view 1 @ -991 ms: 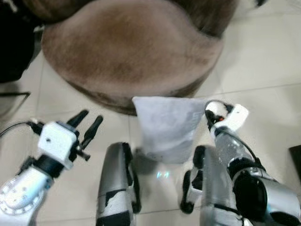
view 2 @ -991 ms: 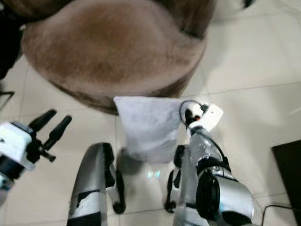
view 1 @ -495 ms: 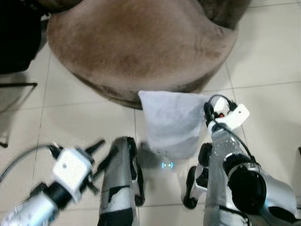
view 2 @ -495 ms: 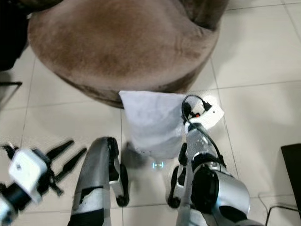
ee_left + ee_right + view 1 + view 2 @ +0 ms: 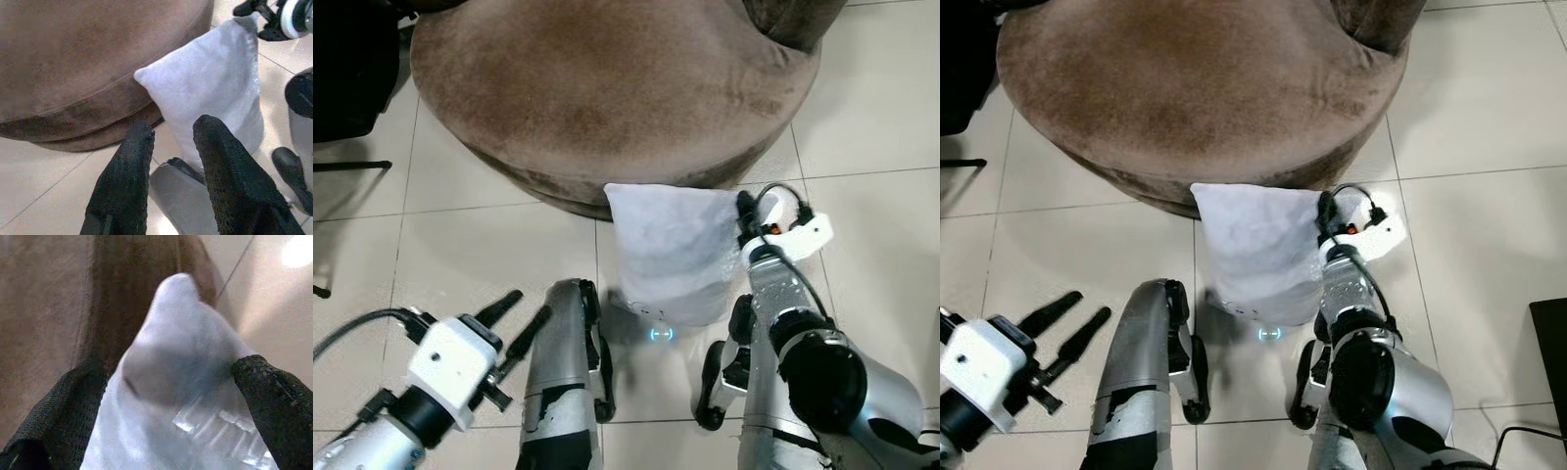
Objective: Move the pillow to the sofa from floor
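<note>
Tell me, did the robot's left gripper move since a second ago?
Yes. The left gripper dropped back toward the robot, away from the brown sofa, and now sits low beside the robot's leg. The pillow kept its spot against the sofa.

- Floor (image 5: 862, 127) — pale, glossy square tiles with thin dark grout lines, reflecting a small bluish light (image 5: 662, 334) near the middle.
- Dark object (image 5: 347, 73) at the far left edge — black, too shadowed to identify.
- Thin black bar (image 5: 352, 165) lies across the tiles just below it.
- Black slab (image 5: 1549, 362) at the right edge, with a cable (image 5: 1528, 433) curling on the tiles nearby.
</note>
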`<state>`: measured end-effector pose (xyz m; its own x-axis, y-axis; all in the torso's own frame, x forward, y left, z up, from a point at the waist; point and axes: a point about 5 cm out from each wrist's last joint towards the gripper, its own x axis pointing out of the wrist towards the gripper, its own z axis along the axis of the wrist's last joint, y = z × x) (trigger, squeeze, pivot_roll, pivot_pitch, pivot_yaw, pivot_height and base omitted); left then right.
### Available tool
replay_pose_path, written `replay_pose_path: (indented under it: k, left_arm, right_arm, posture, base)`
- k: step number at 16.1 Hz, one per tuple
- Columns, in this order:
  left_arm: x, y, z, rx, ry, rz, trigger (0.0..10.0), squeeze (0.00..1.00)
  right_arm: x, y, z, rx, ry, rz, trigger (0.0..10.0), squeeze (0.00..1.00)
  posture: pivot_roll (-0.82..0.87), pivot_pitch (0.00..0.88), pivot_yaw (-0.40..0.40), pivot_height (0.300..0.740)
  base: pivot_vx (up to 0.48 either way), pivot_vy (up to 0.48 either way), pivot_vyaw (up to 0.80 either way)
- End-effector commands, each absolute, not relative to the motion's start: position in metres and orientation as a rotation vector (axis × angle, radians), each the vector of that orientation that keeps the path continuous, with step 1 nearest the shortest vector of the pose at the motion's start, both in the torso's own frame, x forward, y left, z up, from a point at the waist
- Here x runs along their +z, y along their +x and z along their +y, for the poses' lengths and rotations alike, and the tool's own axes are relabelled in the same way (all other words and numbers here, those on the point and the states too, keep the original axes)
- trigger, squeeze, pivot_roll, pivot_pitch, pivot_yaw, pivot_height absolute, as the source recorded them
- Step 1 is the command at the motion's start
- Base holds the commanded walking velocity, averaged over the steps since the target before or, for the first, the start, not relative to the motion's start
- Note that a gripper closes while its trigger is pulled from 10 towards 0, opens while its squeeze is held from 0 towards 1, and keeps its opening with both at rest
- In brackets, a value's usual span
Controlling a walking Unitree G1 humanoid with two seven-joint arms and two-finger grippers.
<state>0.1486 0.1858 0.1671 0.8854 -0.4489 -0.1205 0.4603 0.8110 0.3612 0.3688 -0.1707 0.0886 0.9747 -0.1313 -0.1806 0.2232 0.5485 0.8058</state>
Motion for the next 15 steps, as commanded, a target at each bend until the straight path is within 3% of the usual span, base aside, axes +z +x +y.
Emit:
replay_pose_path:
  k: [1, 2, 3, 10, 15]
  left_arm:
    - [0.17, 0.146, 0.186, -0.485, 0.396, 0.033, 10.0, 0.0]
    - [0.172, 0.148, 0.186, -0.49, 0.399, 0.026, 10.0, 0.0]
    - [0.173, 0.149, 0.187, -0.495, 0.401, 0.023, 10.0, 0.0]
    - [0.172, 0.158, 0.188, -0.498, 0.407, 0.004, 10.0, 0.0]
    - [0.172, 0.162, 0.187, -0.503, 0.403, -0.003, 10.0, 0.0]
  right_arm:
    - [0.072, 0.361, -0.162, -0.226, 0.906, 0.212, 10.0, 0.96]
    - [0.065, 0.358, -0.152, -0.191, 0.749, 0.29, 10.0, 0.0]
    - [0.062, 0.356, -0.144, -0.155, 0.679, 0.315, 10.0, 0.0]
    - [0.076, 0.364, -0.142, -0.069, 0.706, 0.24, 10.0, 0.0]
    - [0.086, 0.369, -0.141, -0.035, 0.779, 0.184, 10.0, 0.0]
  posture:
    - [0.5, 0.503, 0.121, 0.546]
    - [0.5, 0.505, 0.123, 0.546]
    - [0.5, 0.505, 0.123, 0.546]
    - [0.46, 0.485, 0.113, 0.546]
    - [0.45, 0.479, 0.115, 0.503]
  base:
    - [0.0, 0.0, 0.0]
    - [0.0, 0.0, 0.0]
    - [0.0, 0.0, 0.0]
    - [0.0, 0.0, 0.0]
    - [0.0, 0.0, 0.0]
